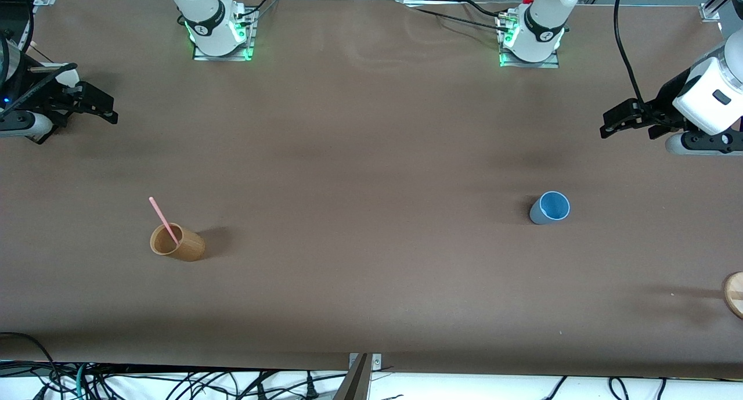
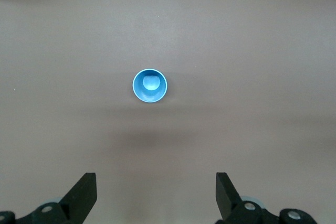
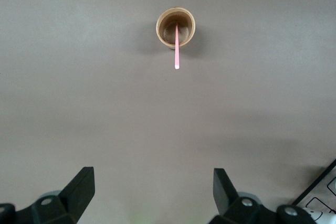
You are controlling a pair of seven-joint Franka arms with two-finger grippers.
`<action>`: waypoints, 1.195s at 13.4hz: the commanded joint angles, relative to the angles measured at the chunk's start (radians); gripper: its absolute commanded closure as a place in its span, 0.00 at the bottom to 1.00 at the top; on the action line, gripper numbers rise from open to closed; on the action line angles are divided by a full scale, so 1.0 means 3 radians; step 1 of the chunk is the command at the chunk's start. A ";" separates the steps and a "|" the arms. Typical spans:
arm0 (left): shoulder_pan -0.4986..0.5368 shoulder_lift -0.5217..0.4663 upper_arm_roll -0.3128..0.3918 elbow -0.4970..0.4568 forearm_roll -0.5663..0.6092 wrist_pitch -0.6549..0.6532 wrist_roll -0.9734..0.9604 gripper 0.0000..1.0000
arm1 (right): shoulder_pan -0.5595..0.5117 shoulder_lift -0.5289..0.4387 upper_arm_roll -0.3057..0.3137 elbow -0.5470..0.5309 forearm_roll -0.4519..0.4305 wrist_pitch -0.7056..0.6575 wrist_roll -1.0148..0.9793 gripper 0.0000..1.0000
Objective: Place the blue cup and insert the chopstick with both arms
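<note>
A: Start at the right arm's end. What's the right gripper [image 1: 107, 114] doing?

B: It hangs high over that end of the table, jaws spread wide and holding nothing. The right wrist view shows both fingers [image 3: 79, 188] apart with bare table between them.

A: And the chopstick [image 1: 163, 220]?

B: It stands tilted in the tan cup [image 1: 176, 242], lower end inside, upper end leaning out over the rim. It looks thin, stiff and light, probably slick too. I'd pinch it on the bare upper part, clear of the rim, and lift along its lean so the tan cup doesn't tip.

A: Then the blue cup [image 1: 549, 208]?

B: Upright and empty on the table toward the left arm's end, well apart from the tan cup. It looks like light plastic with smooth walls, so it could slide or topple if nudged. A hold across the wall below the rim seems safest; a firm squeeze might flex it.

A: The left gripper [image 1: 616, 121]?

B: Over the left arm's end, jaws parted and empty. Its fingers [image 2: 83, 195] frame the blue cup from above.
</note>
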 commanded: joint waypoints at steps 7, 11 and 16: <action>0.0010 0.0051 -0.0011 0.0101 0.0083 0.0008 0.0039 0.00 | -0.0021 -0.0025 0.0015 -0.0035 -0.0042 0.0003 -0.0024 0.00; 0.0036 0.0158 -0.0006 0.0101 0.0083 0.0014 0.0065 0.00 | -0.0036 0.0041 0.0015 0.0000 -0.0037 0.0018 -0.0024 0.00; 0.0000 0.0388 -0.0011 0.0096 0.0103 0.0182 0.0070 0.00 | -0.0021 0.0490 0.0015 0.0266 -0.0031 0.0074 -0.0049 0.00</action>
